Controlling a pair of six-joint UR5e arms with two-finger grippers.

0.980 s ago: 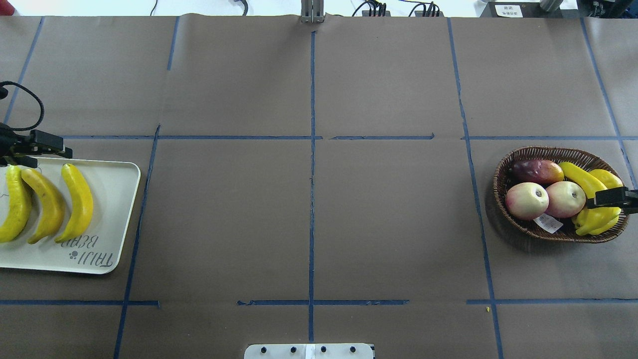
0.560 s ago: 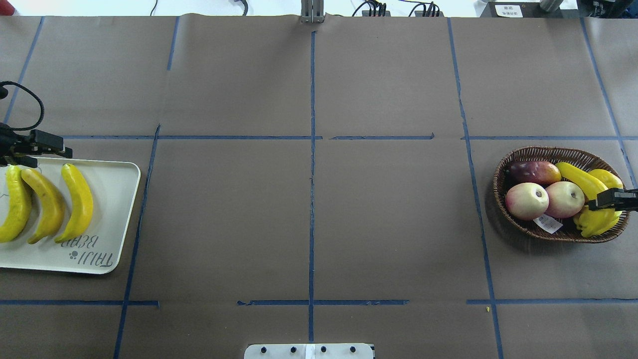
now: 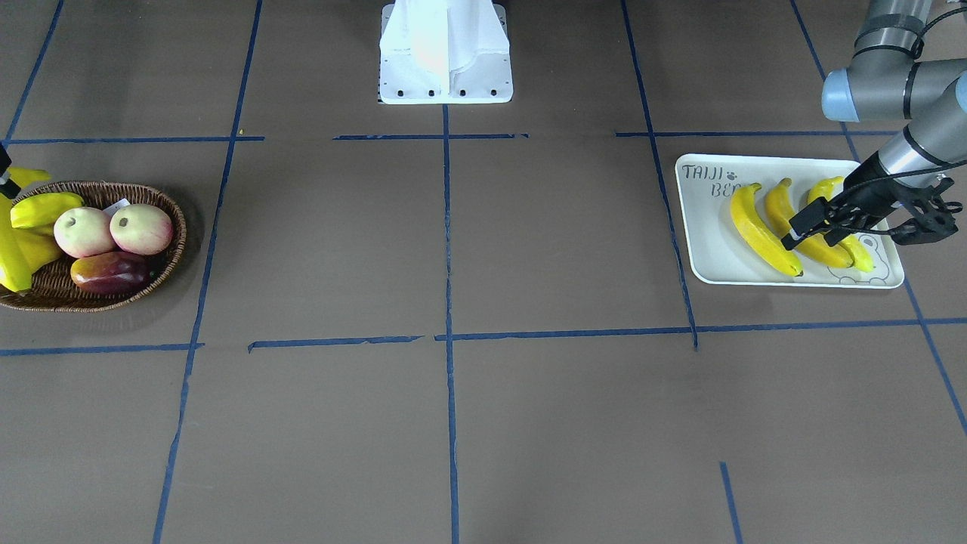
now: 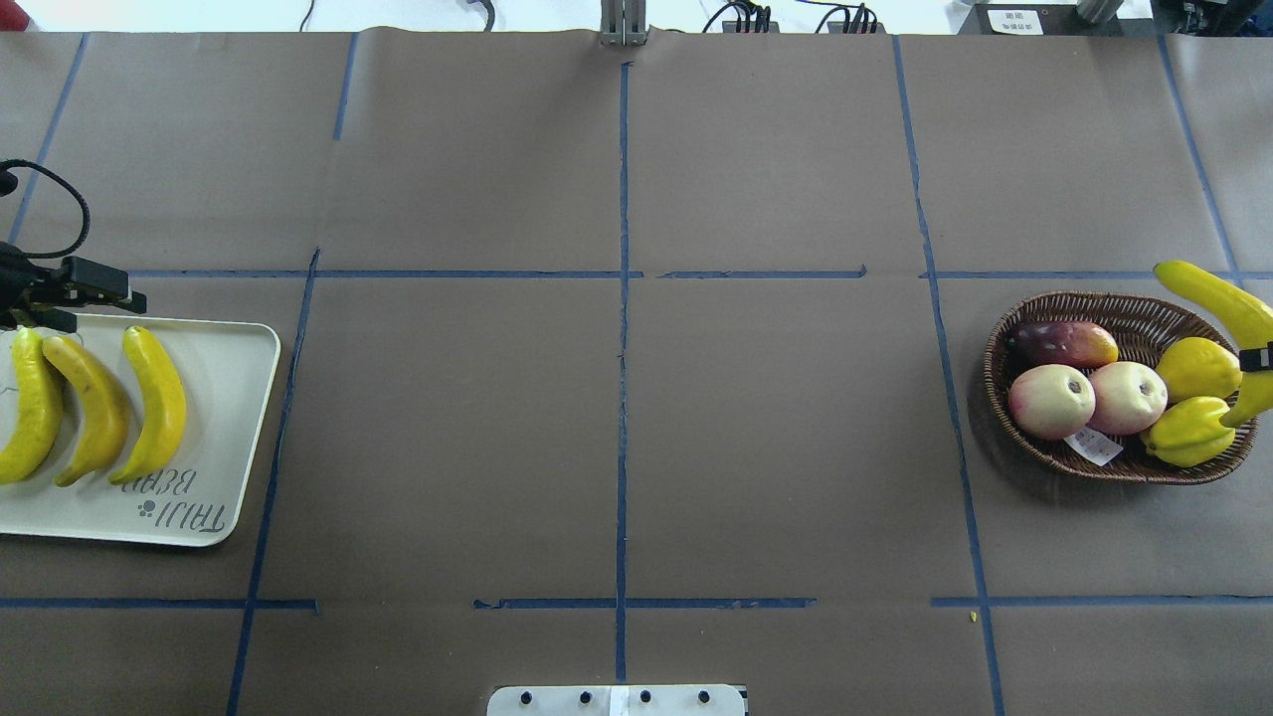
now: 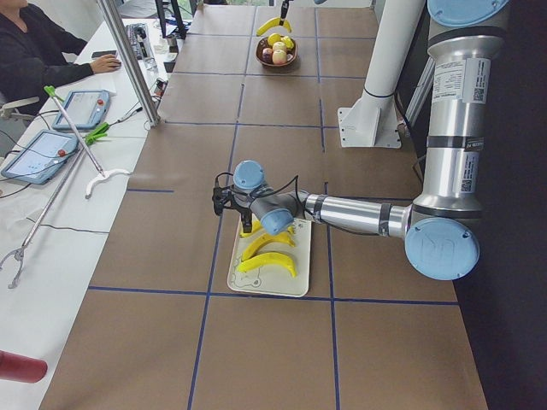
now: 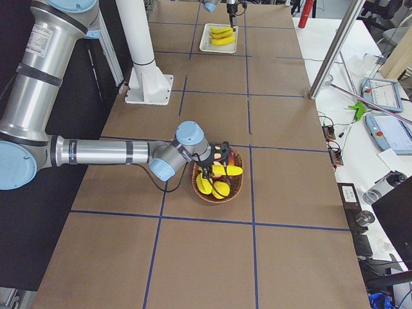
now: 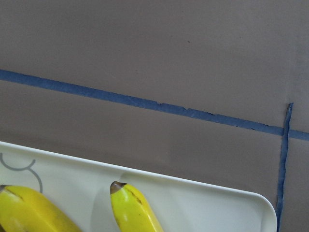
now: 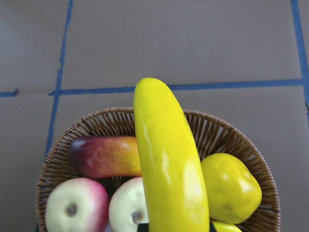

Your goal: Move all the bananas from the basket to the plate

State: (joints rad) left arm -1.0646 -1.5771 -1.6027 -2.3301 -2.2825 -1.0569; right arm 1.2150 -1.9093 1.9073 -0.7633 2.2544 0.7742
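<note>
My right gripper (image 4: 1261,356) is shut on a yellow banana (image 4: 1208,293) and holds it in the air over the right end of the brown wicker basket (image 4: 1094,301). The banana fills the right wrist view (image 8: 169,164) above the basket (image 8: 58,159). Three more bananas (image 4: 94,413) lie side by side on the white plate (image 4: 234,428); they also show in the front view (image 3: 759,230). My left gripper (image 4: 85,303) is open and empty, just above the plate's far edge.
The basket holds two apples (image 4: 1089,398), a red-purple mango (image 4: 1069,343), a yellow pear (image 4: 1198,368) and a yellow-green fruit (image 4: 1183,433). Blue tape lines cross the brown table between the plate and the basket.
My right gripper has lifted the banana up out of the basket, off the other fruit. The left arm and the plate's bananas have not moved.
</note>
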